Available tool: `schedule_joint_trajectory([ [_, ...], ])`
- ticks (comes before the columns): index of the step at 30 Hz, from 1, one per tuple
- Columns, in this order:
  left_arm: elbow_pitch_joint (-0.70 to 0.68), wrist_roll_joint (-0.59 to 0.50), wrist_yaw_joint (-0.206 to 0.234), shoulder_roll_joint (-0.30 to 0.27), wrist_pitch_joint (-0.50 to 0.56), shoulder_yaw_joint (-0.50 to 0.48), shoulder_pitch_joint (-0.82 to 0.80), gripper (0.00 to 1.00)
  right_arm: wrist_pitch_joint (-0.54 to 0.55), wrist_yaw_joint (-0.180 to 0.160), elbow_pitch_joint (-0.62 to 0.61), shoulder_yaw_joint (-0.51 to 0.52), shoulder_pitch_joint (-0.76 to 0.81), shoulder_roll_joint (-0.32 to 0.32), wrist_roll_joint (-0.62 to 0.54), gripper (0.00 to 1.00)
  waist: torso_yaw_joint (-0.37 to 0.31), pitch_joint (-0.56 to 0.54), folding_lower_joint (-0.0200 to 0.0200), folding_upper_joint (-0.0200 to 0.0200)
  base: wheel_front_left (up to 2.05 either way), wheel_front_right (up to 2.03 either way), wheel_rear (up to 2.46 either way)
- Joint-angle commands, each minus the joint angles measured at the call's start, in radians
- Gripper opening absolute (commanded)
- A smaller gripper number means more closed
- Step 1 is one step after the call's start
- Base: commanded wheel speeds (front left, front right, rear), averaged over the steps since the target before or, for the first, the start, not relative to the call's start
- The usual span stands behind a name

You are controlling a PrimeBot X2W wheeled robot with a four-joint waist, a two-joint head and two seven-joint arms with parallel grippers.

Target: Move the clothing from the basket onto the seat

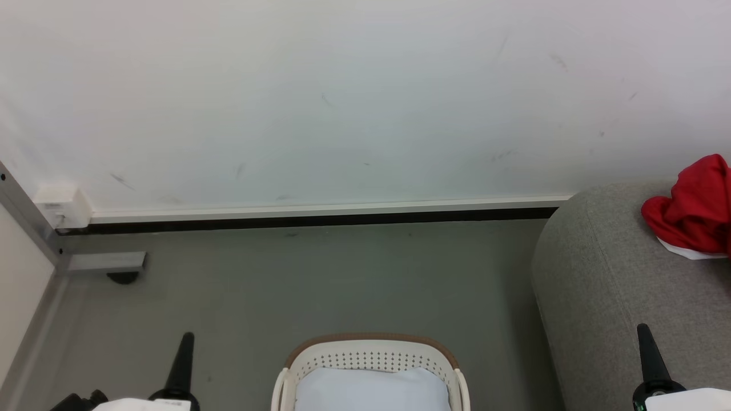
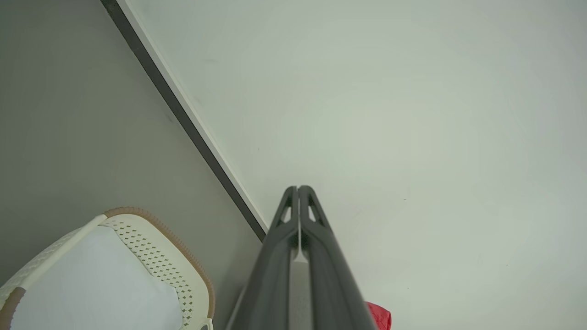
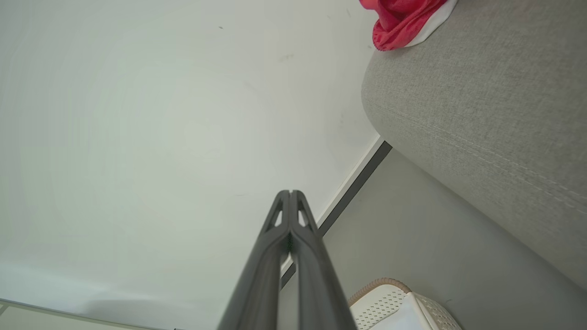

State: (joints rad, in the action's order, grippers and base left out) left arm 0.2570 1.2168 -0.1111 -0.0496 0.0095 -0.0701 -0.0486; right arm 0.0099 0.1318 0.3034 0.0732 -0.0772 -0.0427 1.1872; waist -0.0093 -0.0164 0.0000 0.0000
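Observation:
The cream basket (image 1: 371,357) with a brown rim stands on the floor at the bottom centre of the head view, with a plain white sheet (image 1: 371,391) inside it. Red clothing (image 1: 694,208) with a white edge lies on the grey seat (image 1: 605,285) at the right. My left gripper (image 1: 185,339) is shut and empty at the lower left, left of the basket. My right gripper (image 1: 644,331) is shut and empty at the lower right, in front of the seat. Both wrist views show each gripper's fingers pressed together (image 2: 298,188) (image 3: 290,192), pointing at the wall.
A white wall (image 1: 342,103) with a dark baseboard (image 1: 308,220) runs behind the grey floor (image 1: 320,285). A metal frame post (image 1: 34,228) with a small white box (image 1: 60,205) stands at the left corner.

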Motion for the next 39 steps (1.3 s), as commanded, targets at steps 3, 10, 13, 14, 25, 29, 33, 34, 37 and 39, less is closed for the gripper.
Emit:
schedule_joint_trajectory([
  [3, -0.009, 0.049, -0.006, -0.004, 0.014, -0.010, -0.021, 0.00, 0.012, -0.001, -0.016, 0.008, -0.020, -0.010, 0.049, 0.00, 0.001, 0.001, 0.0000, 0.0000, 0.00, 0.00, 0.00],
  [10, -0.010, 0.110, -0.009, -0.003, 0.030, -0.016, -0.029, 0.00, 0.029, -0.001, -0.025, 0.014, -0.024, -0.010, 0.116, 0.00, 0.002, 0.004, 0.0000, 0.0000, 0.00, 0.00, 0.00],
  [13, -0.010, 0.133, -0.011, -0.003, 0.036, -0.018, -0.034, 0.00, 0.035, -0.001, -0.028, 0.017, -0.026, -0.010, 0.142, 0.00, 0.003, 0.005, 0.0000, 0.0000, 0.00, 0.00, 0.00],
  [14, -0.010, 0.142, -0.011, -0.003, 0.039, -0.019, -0.035, 0.00, 0.038, -0.001, -0.029, 0.018, -0.026, -0.010, 0.152, 0.00, 0.003, 0.006, 0.0000, 0.0000, 0.00, 0.00, 0.00],
  [25, -0.011, 0.232, -0.014, -0.003, 0.063, -0.029, -0.045, 0.00, 0.063, -0.002, -0.040, 0.026, -0.028, -0.010, 0.246, 0.00, 0.005, 0.010, 0.0000, 0.0000, 0.00, 0.00, 0.00],
  [29, -0.011, 0.258, -0.015, -0.003, 0.072, -0.032, -0.048, 0.00, 0.070, -0.002, -0.044, 0.029, -0.029, -0.011, 0.279, 0.00, 0.005, 0.011, 0.0000, 0.0000, 0.00, 0.00, 0.00],
  [33, -0.012, 0.292, -0.017, -0.002, 0.079, -0.036, -0.053, 0.00, 0.078, -0.002, -0.047, 0.032, -0.030, -0.011, 0.309, 0.00, 0.006, 0.013, 0.0000, 0.0000, 0.00, 0.00, 0.00],
  [34, -0.012, 0.297, -0.018, -0.002, 0.079, -0.036, -0.053, 0.00, 0.080, -0.002, -0.048, 0.033, -0.031, -0.011, 0.316, 0.00, 0.006, 0.013, 0.0000, 0.0000, 0.00, 0.00, 0.00],
  [37, -0.012, 0.315, -0.019, -0.002, 0.086, -0.038, -0.055, 0.00, 0.085, -0.002, -0.051, 0.035, -0.031, -0.011, 0.341, 0.00, 0.007, 0.014, 0.0000, 0.0000, 0.00, 0.00, 0.00],
  [39, -0.012, 0.330, -0.020, -0.002, 0.089, -0.040, -0.057, 0.00, 0.088, -0.002, -0.053, 0.037, -0.032, -0.011, 0.356, 0.00, 0.007, 0.015, 0.0000, 0.0000, 0.00, 0.00, 0.00],
])
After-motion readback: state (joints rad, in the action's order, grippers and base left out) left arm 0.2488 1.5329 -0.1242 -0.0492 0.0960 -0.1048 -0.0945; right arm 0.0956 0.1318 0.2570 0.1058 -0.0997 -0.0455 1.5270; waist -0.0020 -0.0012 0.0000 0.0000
